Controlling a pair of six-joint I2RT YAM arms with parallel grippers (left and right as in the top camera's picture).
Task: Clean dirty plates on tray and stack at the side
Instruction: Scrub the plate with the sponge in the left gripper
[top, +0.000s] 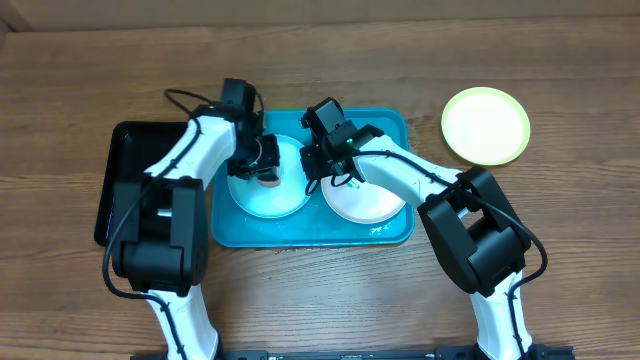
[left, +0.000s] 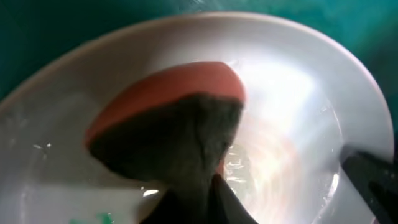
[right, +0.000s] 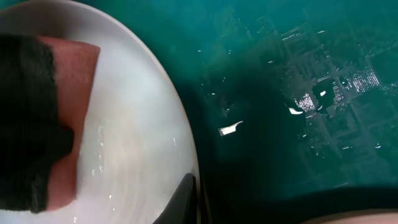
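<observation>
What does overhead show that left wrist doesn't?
Only overhead: the round yellow-green plastic plate, the black rectangular tray, the round white plastic plate. Only left wrist: wet glints and a green smudge on the plate surface. Both: the orange sponge with dark scouring face, the round light blue plastic plate, the turquoise rectangular plastic tray.

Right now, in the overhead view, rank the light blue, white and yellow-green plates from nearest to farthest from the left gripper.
1. light blue plate: under the left gripper and its sponge, left in the tray.
2. white plate: right in the tray.
3. yellow-green plate: outside the tray, far right.
</observation>
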